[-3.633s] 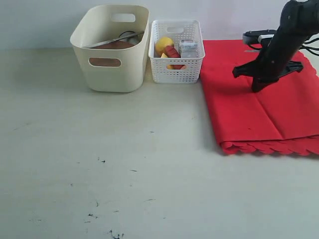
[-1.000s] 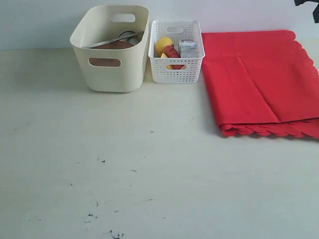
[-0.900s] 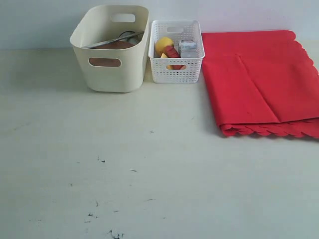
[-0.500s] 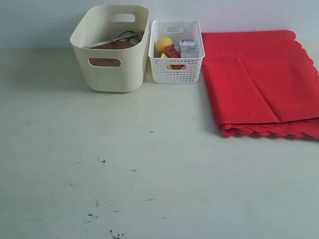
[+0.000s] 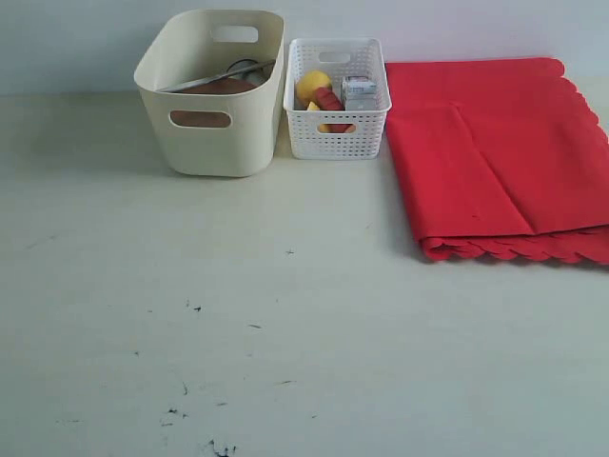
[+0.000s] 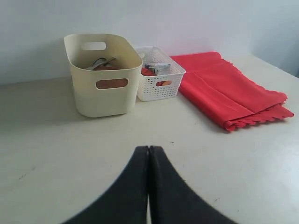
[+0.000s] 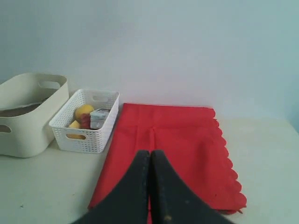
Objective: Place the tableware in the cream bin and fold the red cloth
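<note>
From where I'm sitting, the left gripper has both black fingers pressed flat together with nothing between them, hanging above the bare table and looking toward the bins. The right gripper is the same deal, fingers squeezed together on nothing, held high back on the near side of the red cloth and pointing toward it. The cloth lies folded on the right side of the table, layers stacked flat, with the scalloped edges lined up along the near side and another scalloped run down its right side, plus a crease up the middle. Its left edge sits just beside the white lattice basket, which has the lemon, the sausage and the milk carton in it. The cream bin stands right next to that basket on its left, at the back of the table by the wall. Down inside it I can make out the brown plate and a thin metal utensil lying slanted across the top of it; the rest of what's in the bin is too hidden by the wall for me to tell
</note>
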